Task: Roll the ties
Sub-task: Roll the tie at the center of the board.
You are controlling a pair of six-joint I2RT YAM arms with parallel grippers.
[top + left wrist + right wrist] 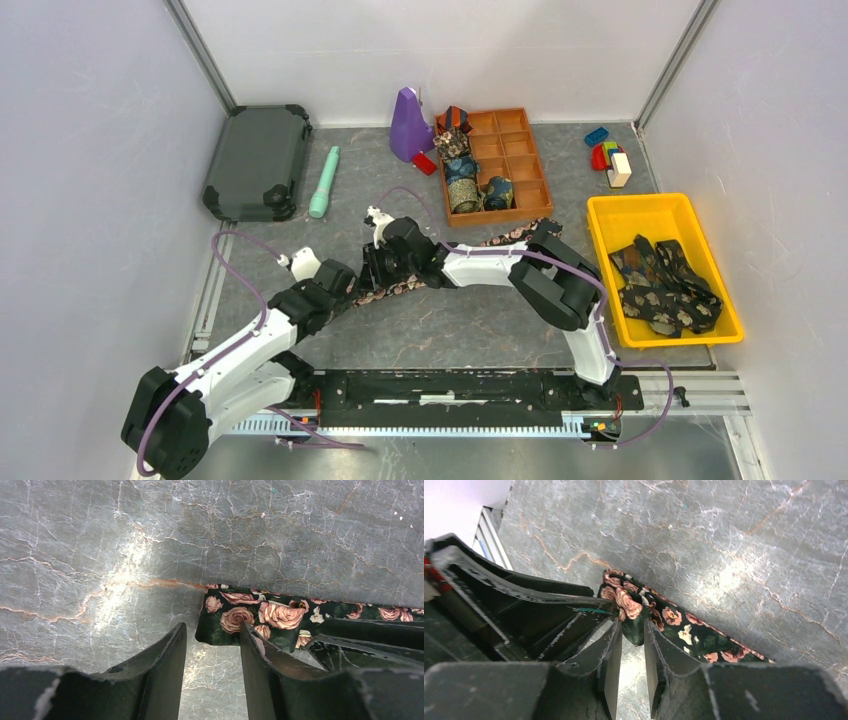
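The left claw (214, 630) gapes half-open at the tie (270, 614), the right claw (631, 627) closing at its folded end (wooden tray (515, 150) behind, yellow bin (650, 203) right)

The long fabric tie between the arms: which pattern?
The tie has pink roses on dark green; best in left wrist view.

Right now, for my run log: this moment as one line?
rose-print tie: strip on table | left gripper: open beside tie end | right gripper: at bunched end, grip unclear
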